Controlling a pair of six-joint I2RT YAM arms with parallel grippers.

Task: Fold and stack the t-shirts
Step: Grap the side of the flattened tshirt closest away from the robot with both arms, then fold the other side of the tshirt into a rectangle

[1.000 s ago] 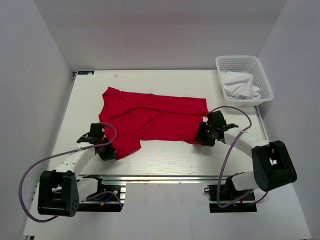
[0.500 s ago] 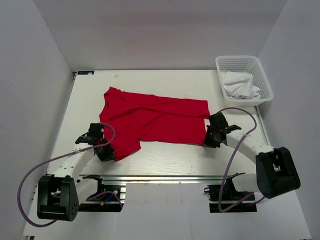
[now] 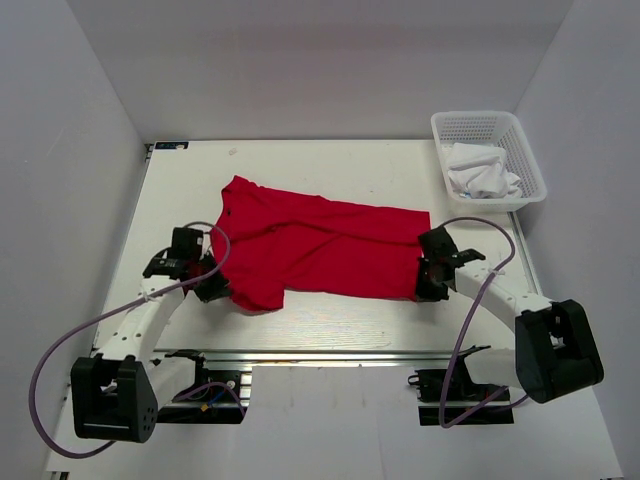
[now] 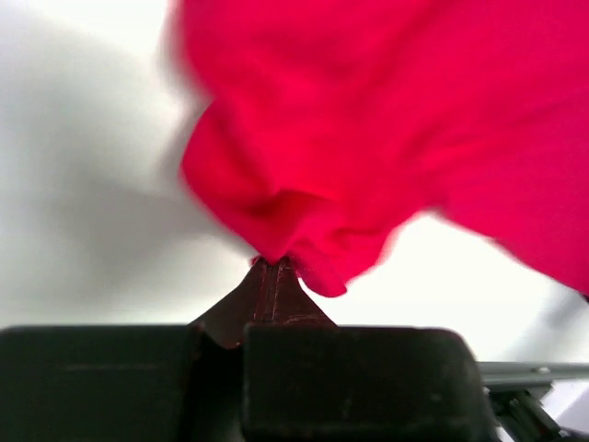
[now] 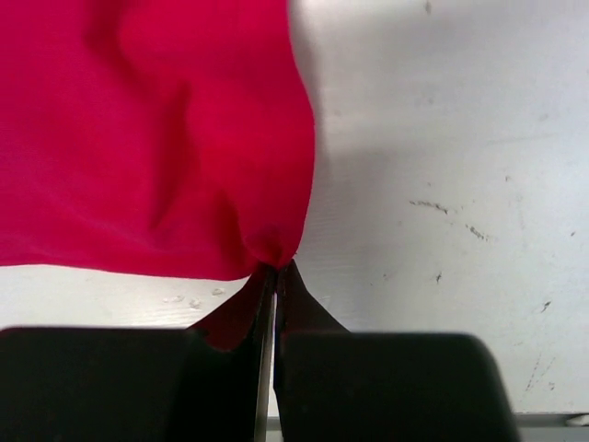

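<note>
A red t-shirt (image 3: 320, 248) is seen spread across the middle of the white table (image 3: 330, 325) in the top view, wrinkled and not lying flat, with one end reaching toward the upper left and the other toward the right of centre. Its lower left corner is pinched by the left gripper (image 3: 210, 284), which is placed at the left of the frame, low over the table. In the left wrist view the fingers (image 4: 274, 281) are shown pressed together on a bunched fold of the red fabric (image 4: 386, 120), which fills the upper right of that frame and is blurred. The right edge of the shirt is held by the right gripper (image 3: 428, 283), found right of centre in the top view. In the right wrist view its fingers (image 5: 272, 285) are seen closed tight on a small tuck at the fabric's lower right corner, the red cloth (image 5: 156, 138) covering the upper left of the frame and bare scuffed tabletop the right. A white mesh basket (image 3: 530, 165) is set at the upper right corner of the table, close to the shirt, with crumpled white cloth (image 3: 482, 172) inside it. Purple cables (image 3: 60, 345) are looped beside both arms.
</note>
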